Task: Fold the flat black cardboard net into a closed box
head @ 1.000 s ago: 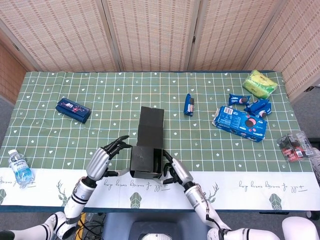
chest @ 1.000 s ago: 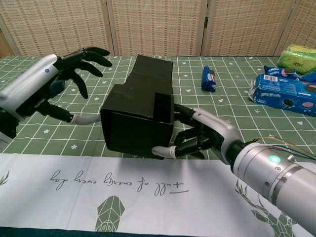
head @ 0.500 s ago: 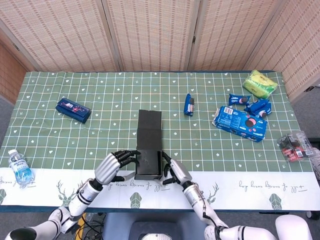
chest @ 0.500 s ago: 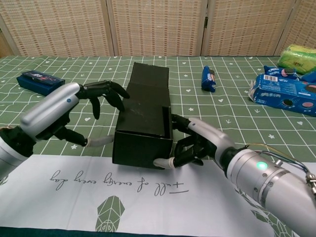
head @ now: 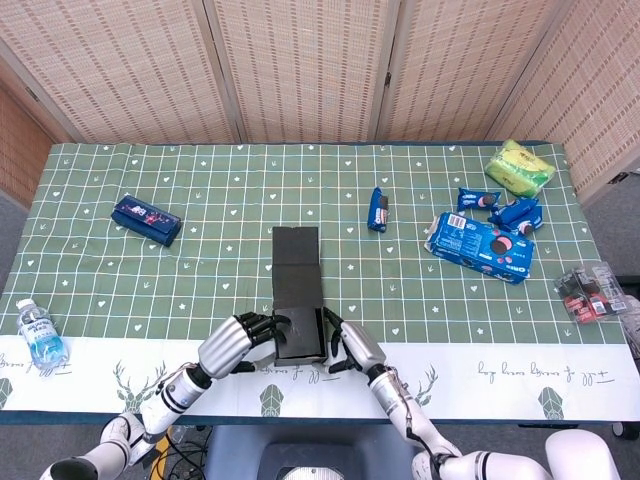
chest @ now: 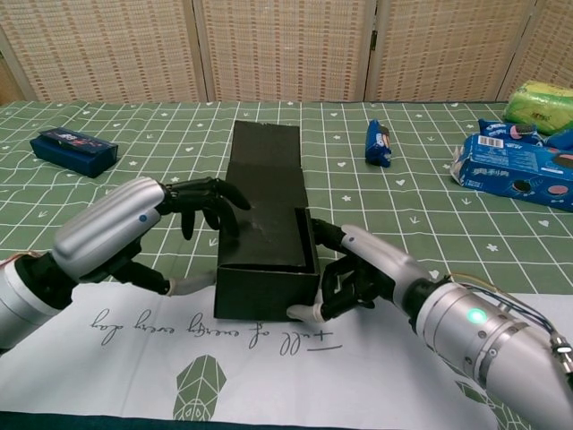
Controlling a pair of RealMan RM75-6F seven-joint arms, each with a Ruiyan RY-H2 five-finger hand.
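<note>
Your left hand (chest: 148, 219) rests its dark fingers (chest: 208, 199) on the top and left wall of the black cardboard box (chest: 262, 215), with the thumb low against the near left corner, while your right hand (chest: 363, 269) clasps the near right corner, fingers wrapped on the side wall. Between them, both hands grip the box, which lies lengthwise near the table's front edge, its near end on the white deer-print border (chest: 134, 336) and its far end on the green checked cloth (chest: 421, 202).

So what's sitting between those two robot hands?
The black cardboard box, seen in both views: left hand and right hand touch its sides.
</note>
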